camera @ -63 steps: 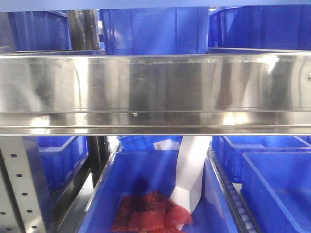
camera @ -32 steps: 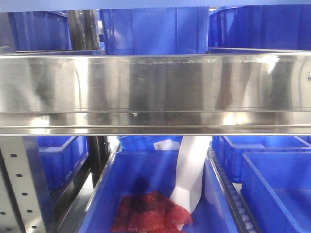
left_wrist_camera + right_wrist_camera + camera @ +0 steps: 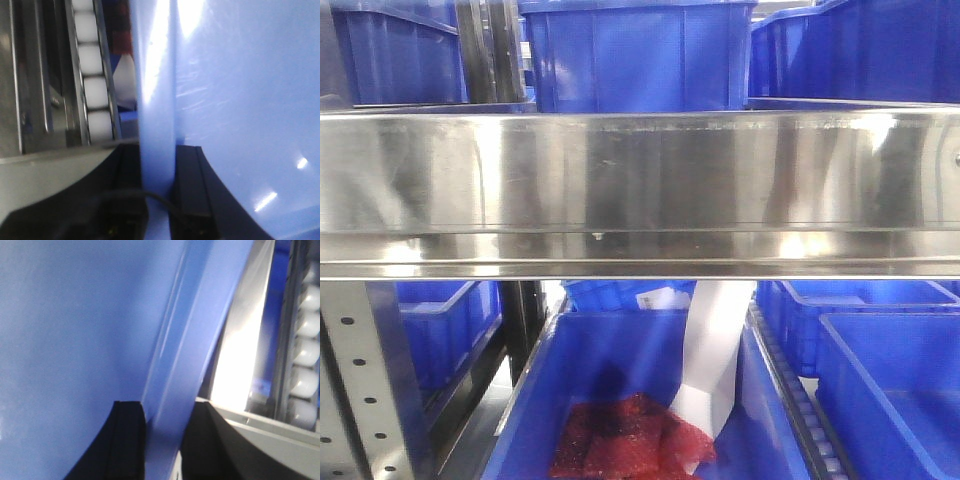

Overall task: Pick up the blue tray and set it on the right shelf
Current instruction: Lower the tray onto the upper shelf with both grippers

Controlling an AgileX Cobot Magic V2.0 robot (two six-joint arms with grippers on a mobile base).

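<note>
The blue tray point(image 3: 240, 100) fills the left wrist view as a glossy light-blue surface. My left gripper point(image 3: 157, 172) is shut on its upright rim, one black finger on each side. In the right wrist view the blue tray point(image 3: 75, 330) again takes up most of the picture, and my right gripper point(image 3: 164, 432) is shut on its flared rim. The right shelf point(image 3: 640, 190) shows its broad shiny steel front rail across the front view. Neither the tray nor either gripper appears in that view.
Deep blue bins point(image 3: 635, 60) stand on the shelf behind the rail. Below, another bin point(image 3: 630, 370) holds a red mesh bag point(image 3: 630, 440) and a white sheet point(image 3: 715, 350). A perforated grey upright point(image 3: 360, 390) stands lower left. White rollers point(image 3: 92, 60) point(image 3: 307, 350) run beside the tray.
A pale blue band along the top edge of the front view has gone, and more of the bins behind the rail shows. The shelf and lower bins have not moved.
</note>
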